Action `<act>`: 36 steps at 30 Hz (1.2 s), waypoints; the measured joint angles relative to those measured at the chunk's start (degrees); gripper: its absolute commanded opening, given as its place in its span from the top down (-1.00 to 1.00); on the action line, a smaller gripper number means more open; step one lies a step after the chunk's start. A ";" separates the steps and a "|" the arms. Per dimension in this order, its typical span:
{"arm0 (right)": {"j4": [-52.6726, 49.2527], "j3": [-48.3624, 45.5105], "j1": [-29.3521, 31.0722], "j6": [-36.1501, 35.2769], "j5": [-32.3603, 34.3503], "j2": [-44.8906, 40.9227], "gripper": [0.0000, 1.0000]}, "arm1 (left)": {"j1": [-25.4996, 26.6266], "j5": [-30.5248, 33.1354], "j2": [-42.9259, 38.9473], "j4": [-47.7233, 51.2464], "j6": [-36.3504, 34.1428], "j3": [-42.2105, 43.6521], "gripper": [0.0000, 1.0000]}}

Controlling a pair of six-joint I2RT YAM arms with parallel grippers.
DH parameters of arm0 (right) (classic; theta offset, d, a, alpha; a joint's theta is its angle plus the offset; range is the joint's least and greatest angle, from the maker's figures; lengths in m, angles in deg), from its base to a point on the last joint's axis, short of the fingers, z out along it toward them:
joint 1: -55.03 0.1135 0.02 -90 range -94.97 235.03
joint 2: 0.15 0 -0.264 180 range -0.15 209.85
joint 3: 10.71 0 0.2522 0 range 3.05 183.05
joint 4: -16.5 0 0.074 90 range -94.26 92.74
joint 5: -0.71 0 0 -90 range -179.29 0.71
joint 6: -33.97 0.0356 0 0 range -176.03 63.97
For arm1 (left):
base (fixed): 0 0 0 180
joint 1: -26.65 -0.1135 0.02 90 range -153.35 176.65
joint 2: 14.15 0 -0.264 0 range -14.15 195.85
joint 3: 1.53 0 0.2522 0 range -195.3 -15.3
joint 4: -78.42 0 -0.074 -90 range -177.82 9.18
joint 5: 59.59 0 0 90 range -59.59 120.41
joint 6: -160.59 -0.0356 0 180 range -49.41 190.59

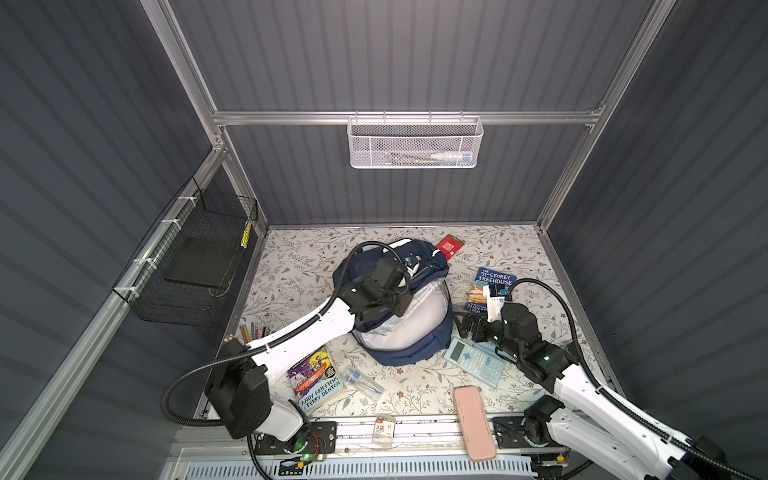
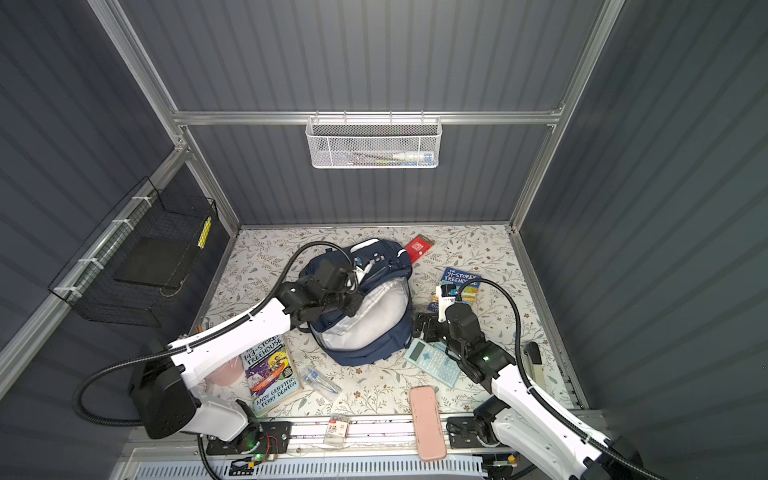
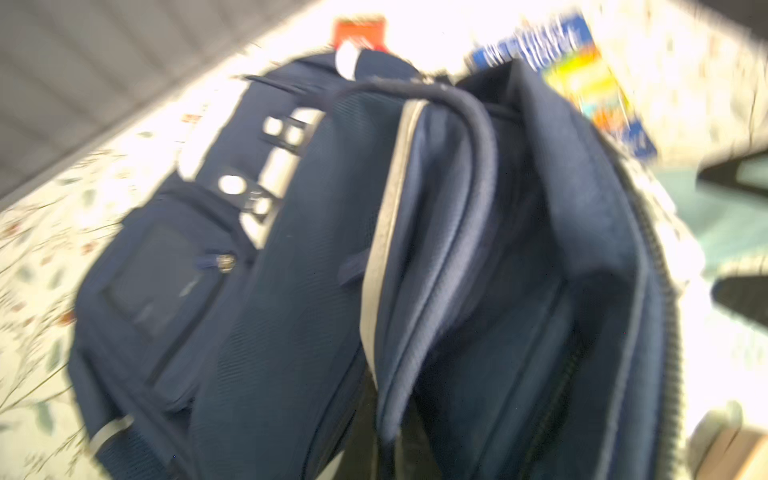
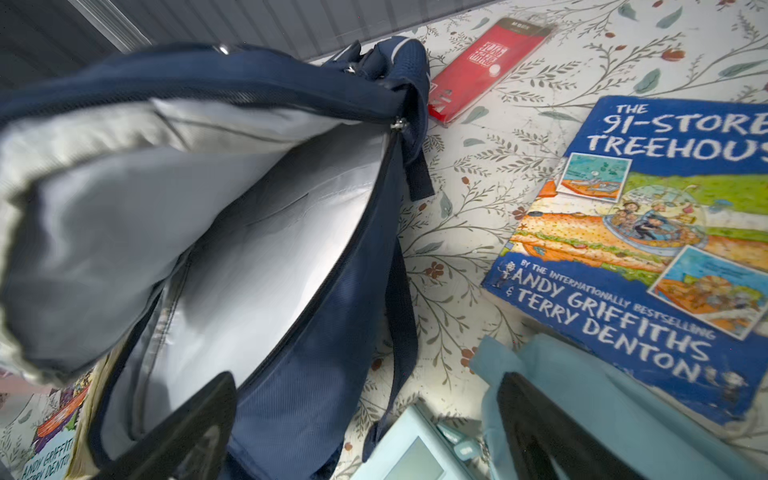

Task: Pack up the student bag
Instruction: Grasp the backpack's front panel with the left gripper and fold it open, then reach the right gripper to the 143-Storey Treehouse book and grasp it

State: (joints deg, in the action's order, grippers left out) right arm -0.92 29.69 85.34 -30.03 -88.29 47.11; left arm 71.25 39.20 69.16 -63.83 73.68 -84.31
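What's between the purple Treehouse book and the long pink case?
A clear plastic packet of blue pens lies between them, seen in both top views.

Your student bag is matt woven navy cloth with a smooth, shiny grey lining; the 91-Storey book has a glossy paper cover, and the white basket is metal mesh.

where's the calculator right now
In both top views the calculator lies flat just right of the bag, with the pink case in front of it, nearer the front edge.
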 measured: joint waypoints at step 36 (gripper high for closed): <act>-9.84 9.46 17.00 -5.51 -2.75 17.14 -0.96 | -5.55 -13.40 7.76 -4.72 8.79 0.61 1.00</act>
State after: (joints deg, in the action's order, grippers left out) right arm -10.75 39.15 102.34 -35.53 -91.05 64.25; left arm 65.70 25.81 76.92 -68.55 82.47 -83.70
